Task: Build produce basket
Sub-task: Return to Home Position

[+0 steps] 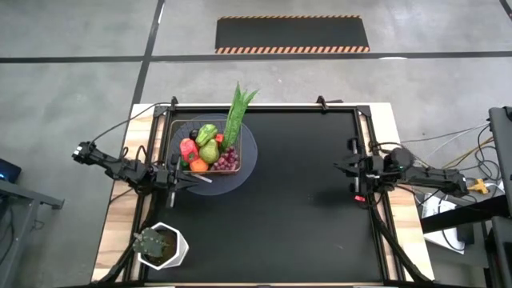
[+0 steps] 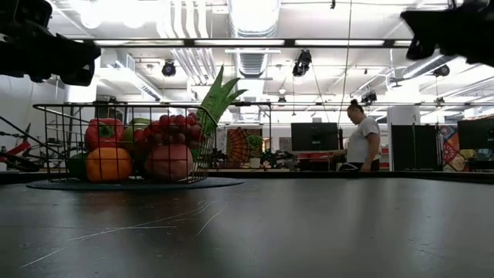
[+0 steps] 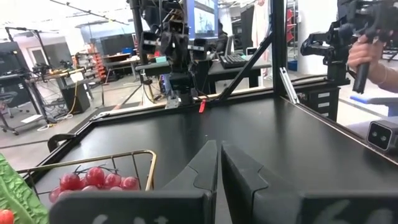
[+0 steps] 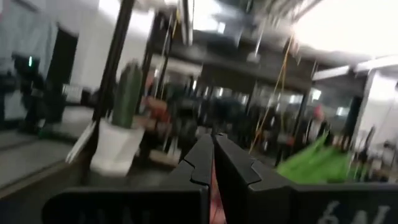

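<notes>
The dark wire basket stands on its round grey disc base at the table's far left. It holds the produce: a red pepper, an orange fruit, a pink fruit, purple-red grapes, green pieces and the long green leafy stalk, which leans out over the far rim. My left gripper is shut and empty, raised just beside the basket's near side; it also shows in the left wrist view. My right gripper is shut and empty at the table's right edge.
A white hexagonal pot with a small dark-green plant stands at the near left corner. The black mat stretches between the arms. A person stands in the room beyond the table, and a hand shows past the near edge.
</notes>
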You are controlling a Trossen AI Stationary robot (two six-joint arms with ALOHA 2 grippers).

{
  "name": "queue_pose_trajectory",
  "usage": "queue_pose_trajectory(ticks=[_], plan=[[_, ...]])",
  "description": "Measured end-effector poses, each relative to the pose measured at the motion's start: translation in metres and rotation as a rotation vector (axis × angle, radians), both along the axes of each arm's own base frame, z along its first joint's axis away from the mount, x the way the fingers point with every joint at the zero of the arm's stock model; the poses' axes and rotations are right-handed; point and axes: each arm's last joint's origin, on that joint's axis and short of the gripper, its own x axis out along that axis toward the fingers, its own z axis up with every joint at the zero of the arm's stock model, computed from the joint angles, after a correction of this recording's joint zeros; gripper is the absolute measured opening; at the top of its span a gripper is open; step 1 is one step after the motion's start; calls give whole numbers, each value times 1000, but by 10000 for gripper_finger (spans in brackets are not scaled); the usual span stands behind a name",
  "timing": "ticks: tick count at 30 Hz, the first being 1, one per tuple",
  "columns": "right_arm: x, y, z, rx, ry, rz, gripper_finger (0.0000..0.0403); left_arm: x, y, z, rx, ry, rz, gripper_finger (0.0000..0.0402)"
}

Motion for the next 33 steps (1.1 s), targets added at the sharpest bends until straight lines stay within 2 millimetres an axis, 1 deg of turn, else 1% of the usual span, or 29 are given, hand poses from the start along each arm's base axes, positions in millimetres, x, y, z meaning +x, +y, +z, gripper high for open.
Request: queue_pose_trajectory(ticks=[4, 7, 10, 14, 19, 23, 26, 33], plan=[[4, -1, -11, 11, 124, -7, 9, 0, 0, 0, 1, 2, 0, 3], [7, -2, -21, 20, 230, -46, 9, 0, 0, 0, 1, 3, 0, 3], [8, -3, -26, 29, 283, -83, 9, 0, 0, 0, 1, 3, 0, 3], [8, -5, -29, 49, 314, -124, 9, 0, 0, 0, 2, 4, 0, 3], [8, -5, -31, 59, 329, -127, 9, 0, 0, 0, 2, 4, 0, 3], [8, -5, -31, 165, 330, -109, 9, 0, 0, 0, 1, 2, -1, 3], [9, -5, -32, 208, 346, -102, 9, 1, 0, 0, 3, 6, 3, 3], [10, -5, -33, 209, 364, -108, 9, 1, 0, -1, 3, 5, 12, 3]])
